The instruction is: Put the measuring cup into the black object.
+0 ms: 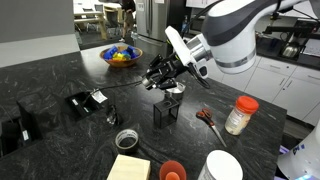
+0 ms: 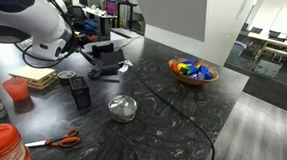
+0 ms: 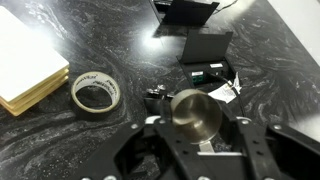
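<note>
In the wrist view the gripper [image 3: 197, 138] fills the bottom edge, its jaws drawn partway in and clamped on the cup [image 3: 195, 112], which sits between the fingers. The cup's round steel bowl opens up toward the camera. A pale strip at its near rim looks like the handle, running back toward the palm, so the long axis seems to lie along the gripper's reach with the bowl at the far end; the handle itself is mostly hidden. Just beyond the bowl's left edge a small dark piece shows, too unclear to name. Farther left lies a tape roll [image 3: 97, 90] flat on the dark counter [image 3: 280, 60], beside a pale pad [image 3: 28, 62]. Beyond the cup lies a flat black gadget [image 3: 207, 60] with a white label. In an exterior view the gripper [image 1: 160, 74] comes down at a slant, and the cup [image 1: 173, 92] hangs in the air, up and to the left of the holder [image 1: 168, 110]. Scissors [image 1: 208, 118] and an orange-lidded jar [image 1: 240, 115] stand to one side, and a bowl [image 1: 122, 56] of coloured pieces sits farther back.
</note>
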